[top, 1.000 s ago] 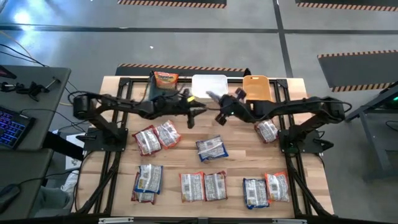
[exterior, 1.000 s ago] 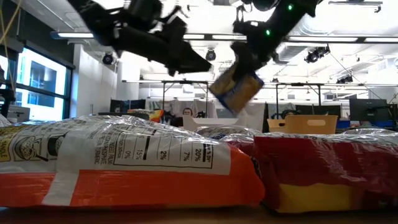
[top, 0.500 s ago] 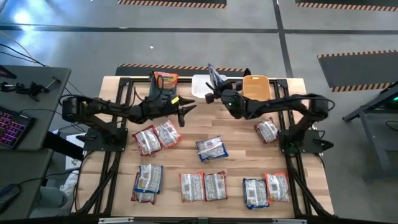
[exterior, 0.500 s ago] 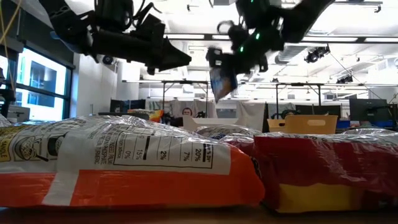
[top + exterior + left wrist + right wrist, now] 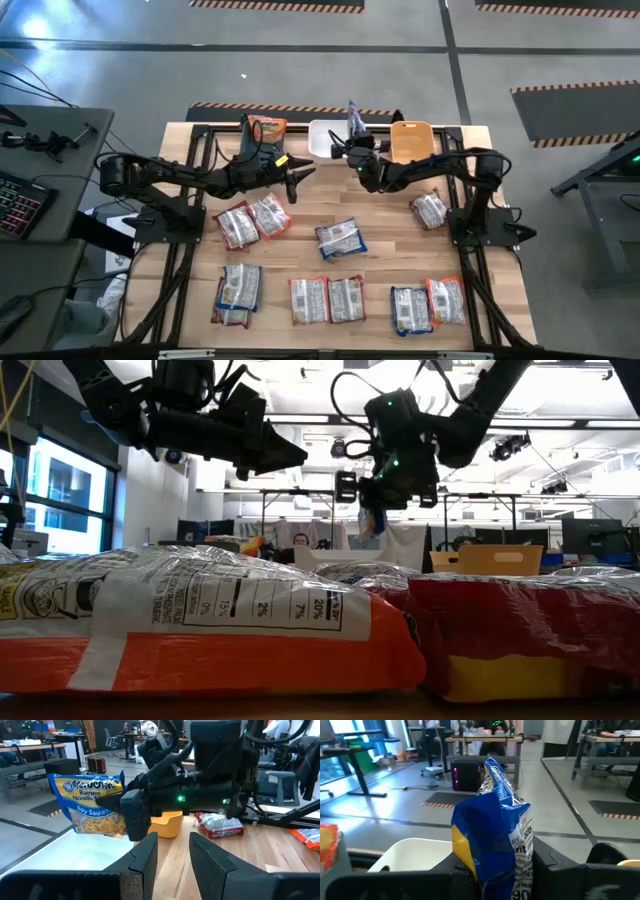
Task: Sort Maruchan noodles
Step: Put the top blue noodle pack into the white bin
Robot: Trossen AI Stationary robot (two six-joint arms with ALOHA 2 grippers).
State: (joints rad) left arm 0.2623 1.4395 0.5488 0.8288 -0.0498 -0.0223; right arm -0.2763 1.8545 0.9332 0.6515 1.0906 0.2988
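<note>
Blue plastic ramen packet, clamped in the right gripper, has swung above the white plastic bin, ready to drop; the left gripper waits slightly parted, empty.

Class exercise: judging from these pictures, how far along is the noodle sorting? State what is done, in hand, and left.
Done: an orange packet sits in the far-left bin. In hand: the right gripper holds a blue packet above the white bin; the left gripper waits open. Left: many packets lie on the table.
</note>
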